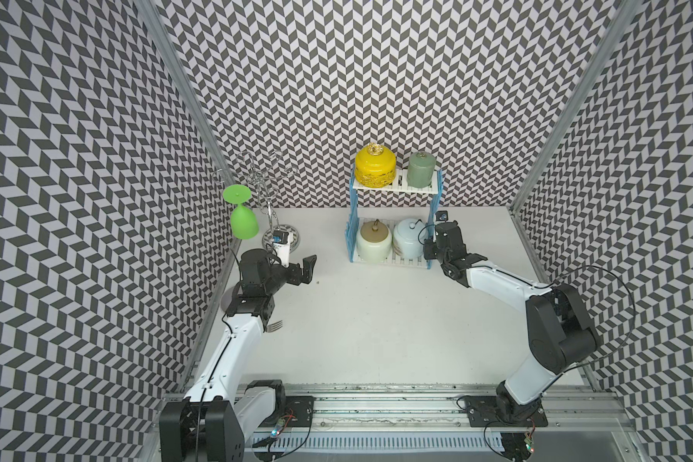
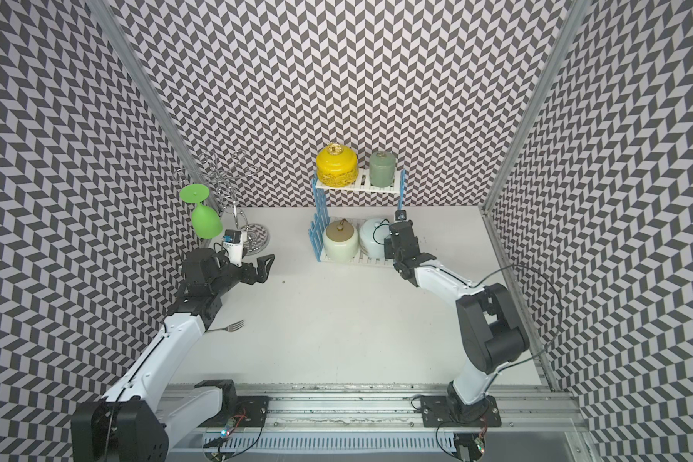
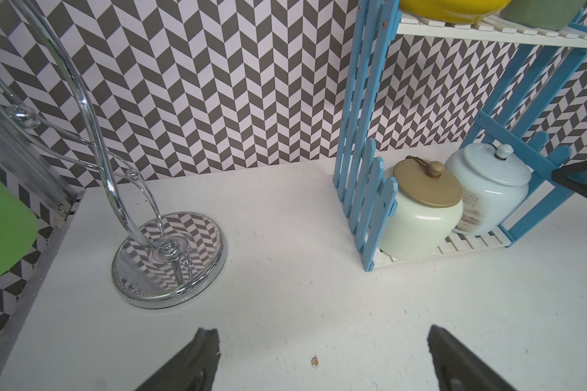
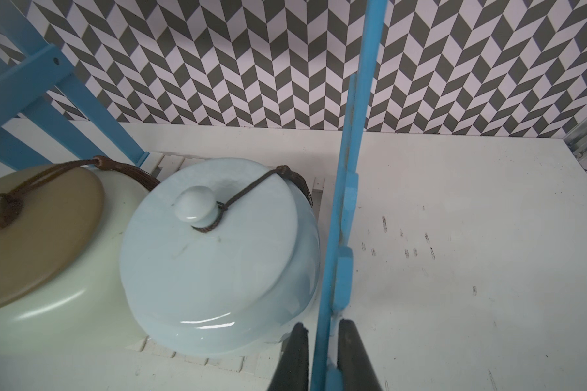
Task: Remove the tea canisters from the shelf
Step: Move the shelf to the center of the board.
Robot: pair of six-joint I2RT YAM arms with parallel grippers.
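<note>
The shelf [image 1: 397, 187], white slats with blue picket sides, stands at the back of the table. Its upper board carries a yellow canister [image 1: 375, 166] and a sage green canister [image 1: 420, 169]. A cream canister with a brown lid [image 1: 373, 241] and a pale blue canister [image 1: 408, 238] share the lower board. My right gripper [image 4: 321, 326] is shut on the shelf's blue side panel [image 4: 356, 169], just beside the pale blue canister [image 4: 217, 257]. My left gripper [image 3: 322, 333] hangs open and empty over bare table, left of the shelf [image 3: 356, 135].
A chrome wire stand [image 1: 275, 236] stands at the back left with a bright green goblet [image 1: 243, 222] hanging upside down from it. A fork [image 1: 273, 326] and the edge of a grey bowl [image 1: 225, 306] lie by the left arm. Patterned walls close three sides.
</note>
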